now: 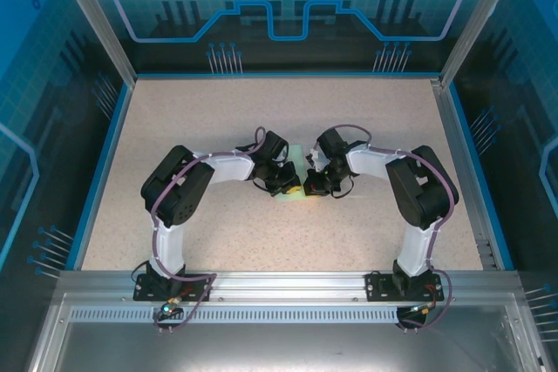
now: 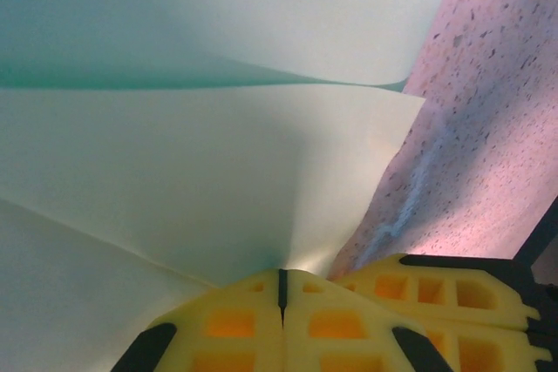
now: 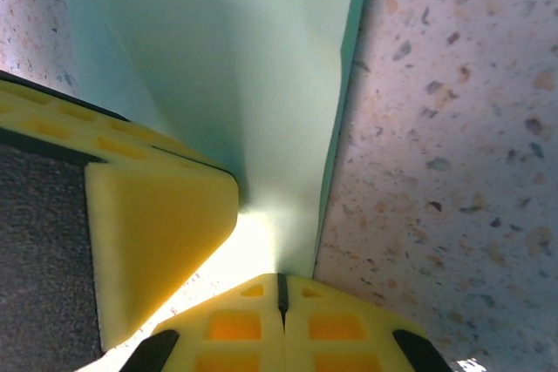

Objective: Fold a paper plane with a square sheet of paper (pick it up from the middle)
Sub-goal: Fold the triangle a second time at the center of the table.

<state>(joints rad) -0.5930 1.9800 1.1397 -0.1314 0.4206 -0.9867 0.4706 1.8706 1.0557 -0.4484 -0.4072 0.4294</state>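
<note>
At bench [image 1: 218,241] centre, left end effector [image 2: 282,280] and right end effector [image 3: 281,285] are clamping the square sheet of paper [image 2: 218,189], probably setting a crease.

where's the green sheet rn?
The sheet is at the middle of the table in the top view, between left pincer and right pincer, both shut on it.

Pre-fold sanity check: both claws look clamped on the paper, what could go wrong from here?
1. Left claw and right claw both pinch the green paper side by side; pulling apart could tear it.
2. Their yellow fingers sit almost touching, so a small move might collide them.
3. The paper bows in loose layers; a crease may land crooked.
</note>
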